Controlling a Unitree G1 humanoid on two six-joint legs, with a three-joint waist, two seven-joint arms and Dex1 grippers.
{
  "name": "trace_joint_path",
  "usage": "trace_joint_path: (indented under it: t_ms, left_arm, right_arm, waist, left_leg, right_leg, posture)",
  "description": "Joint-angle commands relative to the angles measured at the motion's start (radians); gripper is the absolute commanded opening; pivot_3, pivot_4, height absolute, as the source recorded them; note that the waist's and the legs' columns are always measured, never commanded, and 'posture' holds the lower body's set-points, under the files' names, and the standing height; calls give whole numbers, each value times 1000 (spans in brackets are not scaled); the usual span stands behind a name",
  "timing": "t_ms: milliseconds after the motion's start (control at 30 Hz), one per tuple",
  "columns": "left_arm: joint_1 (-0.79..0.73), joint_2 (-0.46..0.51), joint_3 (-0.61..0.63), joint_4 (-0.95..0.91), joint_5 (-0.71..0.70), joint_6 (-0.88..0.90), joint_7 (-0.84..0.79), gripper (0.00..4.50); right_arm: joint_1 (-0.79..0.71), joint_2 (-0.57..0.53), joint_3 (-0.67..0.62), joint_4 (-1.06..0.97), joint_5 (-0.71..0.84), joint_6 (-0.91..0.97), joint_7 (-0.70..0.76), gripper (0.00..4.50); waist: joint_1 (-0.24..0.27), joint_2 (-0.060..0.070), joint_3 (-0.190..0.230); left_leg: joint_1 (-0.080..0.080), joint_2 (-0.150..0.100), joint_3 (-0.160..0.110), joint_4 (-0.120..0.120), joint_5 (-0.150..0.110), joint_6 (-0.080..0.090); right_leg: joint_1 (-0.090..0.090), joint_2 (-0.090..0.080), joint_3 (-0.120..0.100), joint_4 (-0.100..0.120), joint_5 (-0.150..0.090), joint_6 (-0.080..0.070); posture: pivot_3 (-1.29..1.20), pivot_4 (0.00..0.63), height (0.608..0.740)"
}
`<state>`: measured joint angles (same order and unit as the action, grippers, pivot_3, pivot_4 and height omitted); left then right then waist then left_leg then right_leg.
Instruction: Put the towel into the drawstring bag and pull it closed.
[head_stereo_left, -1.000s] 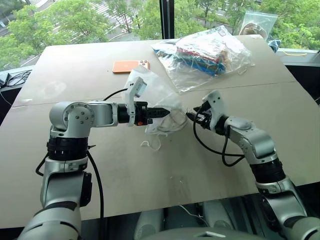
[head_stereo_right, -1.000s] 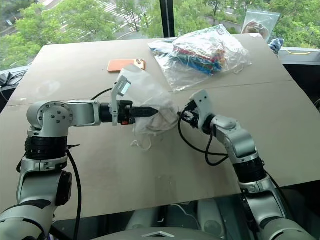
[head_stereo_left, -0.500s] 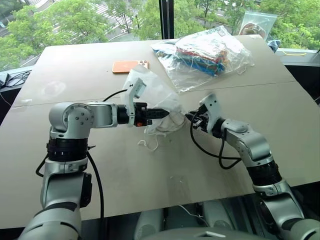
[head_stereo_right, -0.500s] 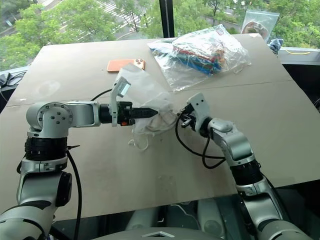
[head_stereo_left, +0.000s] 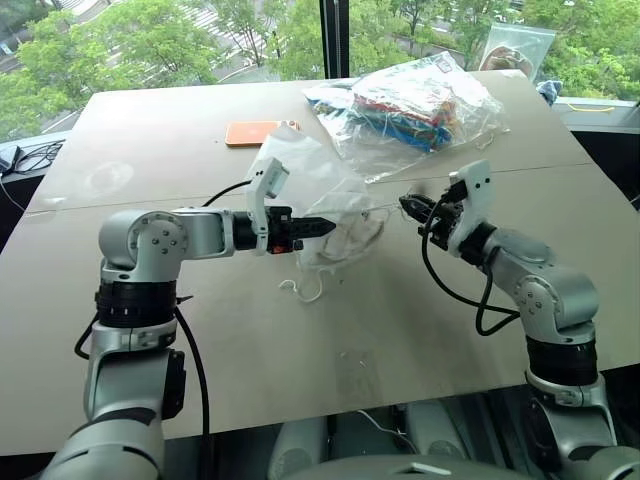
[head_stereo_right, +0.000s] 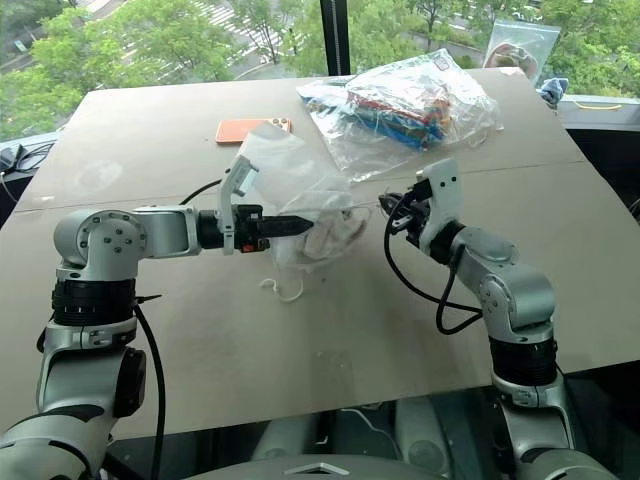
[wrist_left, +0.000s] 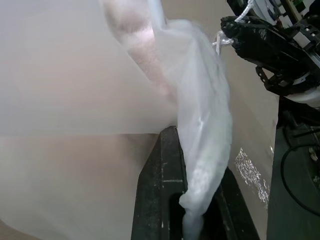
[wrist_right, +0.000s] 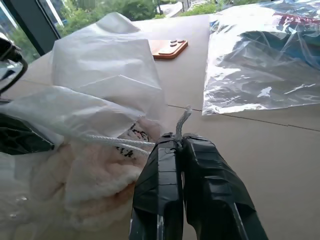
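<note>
The drawstring bag (head_stereo_left: 318, 195) hangs white and semi-translucent above the table's middle. My left gripper (head_stereo_left: 326, 225) is shut on a bunched fold of its fabric (wrist_left: 206, 145). The towel (wrist_right: 92, 182) shows as a soft off-white lump through the bag's wall. To the bag's right, my right gripper (head_stereo_left: 408, 206) is shut on the white cord (wrist_right: 117, 142) of the drawstring. The cord runs taut from the bag's mouth to the fingertips (wrist_right: 170, 142). A second loop of cord (head_stereo_left: 305, 290) dangles below the bag onto the table.
A clear plastic bag with colourful contents (head_stereo_left: 410, 105) lies at the back right of the brown table (head_stereo_left: 300, 340). An orange phone (head_stereo_left: 260, 132) lies behind the drawstring bag. A smaller plastic bag (head_stereo_left: 515, 45) stands at the far right corner by the window.
My right gripper closed on the cord at the bag's mouth, then rose and drew away to the right, pulling the cord taut. The left gripper kept still with the bag.
</note>
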<state>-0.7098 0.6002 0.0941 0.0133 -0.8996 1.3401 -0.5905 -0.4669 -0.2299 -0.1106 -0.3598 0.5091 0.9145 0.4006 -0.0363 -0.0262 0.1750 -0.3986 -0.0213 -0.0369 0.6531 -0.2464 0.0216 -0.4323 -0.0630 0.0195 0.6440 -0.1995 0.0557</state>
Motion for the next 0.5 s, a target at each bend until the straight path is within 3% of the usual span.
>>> trace_joint_path:
  t_ms: [33,200,300,433,467,500]
  left_arm:
    - [-26,2,6,5,26,-34,-24,0]
    - [-22,-15,9,5,65,-129,-55,0]
    - [-11,-10,10,-28,68,-243,-170,0]
    - [19,14,99,-50,-53,-175,-237,0]
    - [43,34,108,-54,-67,-162,-259,528]
    - [81,69,106,-58,-61,-158,-285,730]
  right_arm:
    - [-17,-5,-52,-69,56,21,-31,54]
    - [-52,33,-147,-95,178,76,-104,54]
    - [-56,47,-168,-107,247,104,-130,54]
    - [-38,36,-147,-124,292,133,-147,54]
    - [-35,36,-144,-125,300,136,-152,0]
    - [-34,36,-141,-127,307,137,-157,0]
  waist:
    - [0,0,0]
    - [1,0,0]
    - [2,0,0]
    - [-5,0,0]
    - [-6,0,0]
    - [-9,0,0]
  left_leg:
    - [0,0,0,0,0,0]
    - [0,0,0,0,0,0]
    - [0,0,0,0,0,0]
    - [0,1,1,0,0,0]
    - [0,1,1,0,0,0]
    - [0,1,1,0,0,0]
  right_leg:
    - [0,0,0,0,0,0]
    - [0,0,0,0,0,0]
    - [0,0,0,0,0,0]
    - [0,0,0,0,0,0]
    - [0,0,0,0,0,0]
    - [0,0,0,0,0,0]
  posture:
    - [0,150,740]
    - [0,150,740]
    - [0,150,740]
    - [0,150,740]
    - [0,150,740]
    - [0,150,740]
